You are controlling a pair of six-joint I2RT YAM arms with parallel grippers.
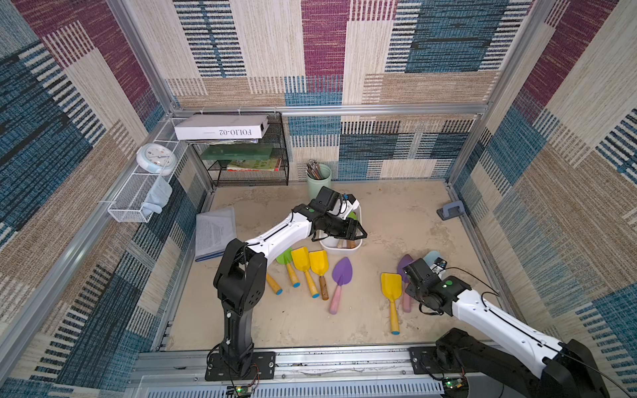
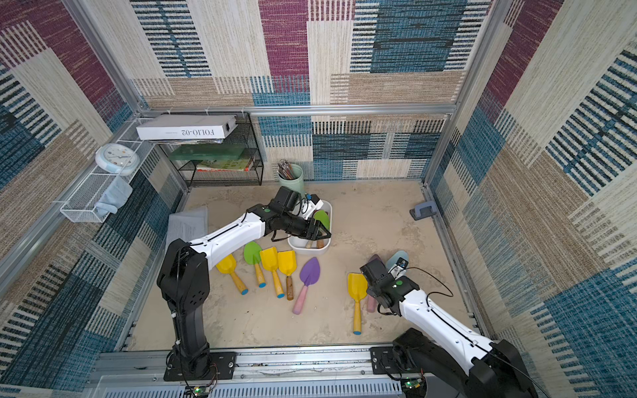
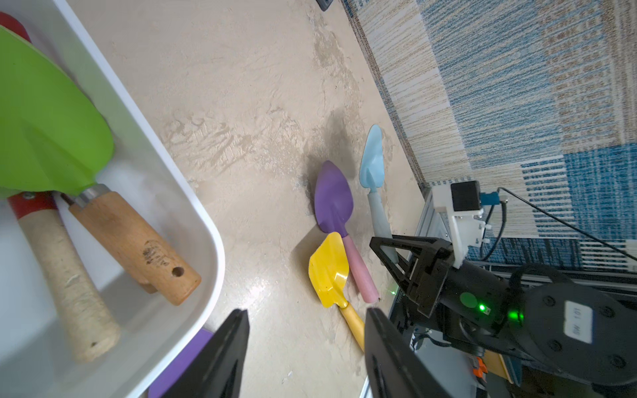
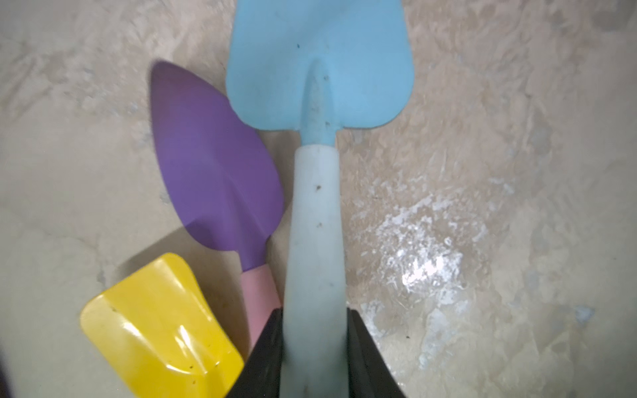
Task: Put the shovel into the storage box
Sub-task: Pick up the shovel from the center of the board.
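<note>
**Status: right gripper on shovel, left gripper at storage box**

1. Right gripper [image 4: 315,320]: the jaws are closed against both sides of the pale handle of the light-blue shovel [image 4: 320,69], near the handle's free end. The black fingers [image 4: 269,344] sit flush on the handle. The frames show that the shovel is lifted slightly off the table [image 1: 396,213].

2. Light-blue shovel: it is over the right side of the table, well apart from the storage box [image 1: 339,248]. Its blade points away from the gripper. A purple shovel [image 4: 213,165] with a pink handle lies just beside it, and a yellow shovel [image 4: 158,320] lies just beside that.

3. Left gripper [image 3: 306,330]: the jaws stand partly open and hold nothing. In both top views it hangs over the right-hand rim of the storage box.

4. Storage box: it stands near the middle of the table, in front of a green cup [image 1: 319,181] of pencils. It contains a green shovel [image 3: 44,113] with a wooden handle and a second tool with a twine-wrapped handle [image 3: 65,275].

5. A row of shovels [image 2: 269,258], five in total, lies on the table just in front of the box.
</note>
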